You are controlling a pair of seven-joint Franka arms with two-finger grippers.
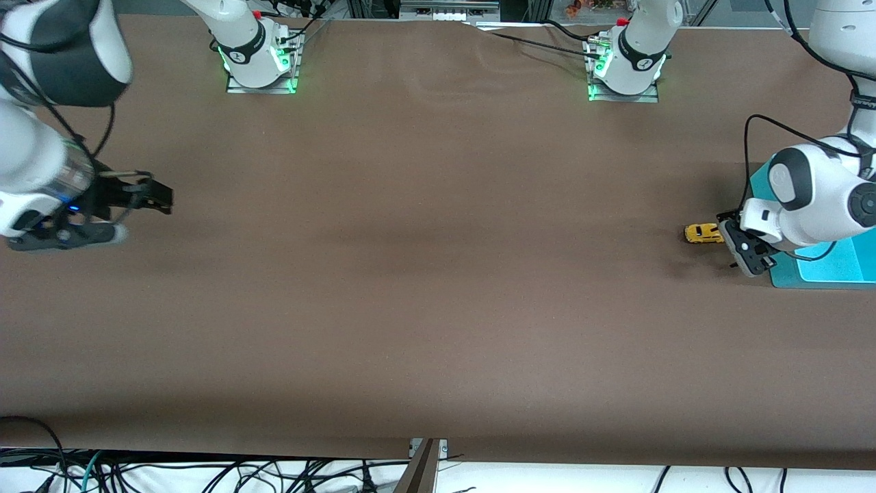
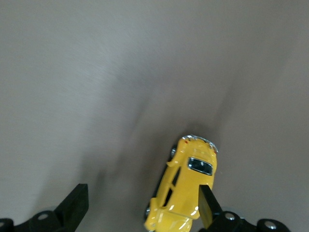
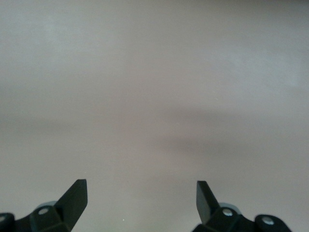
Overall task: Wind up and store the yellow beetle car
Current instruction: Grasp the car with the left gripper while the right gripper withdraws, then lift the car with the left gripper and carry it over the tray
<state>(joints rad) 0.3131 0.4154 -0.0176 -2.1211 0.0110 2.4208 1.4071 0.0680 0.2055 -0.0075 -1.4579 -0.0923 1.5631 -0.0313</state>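
The yellow beetle car stands on the brown table near the left arm's end. My left gripper hangs low right beside it, open. In the left wrist view the car sits off-centre between the wide-spread fingers, close against one fingertip that covers part of its side, while the other fingertip stands well apart over bare table. My right gripper moves open over the table at the right arm's end. The right wrist view shows its fingers over bare cloth with nothing between them.
A teal tray-like box lies at the left arm's end of the table, right beside the car and partly covered by the left arm. The two arm bases stand along the table's back edge. Cables hang below the front edge.
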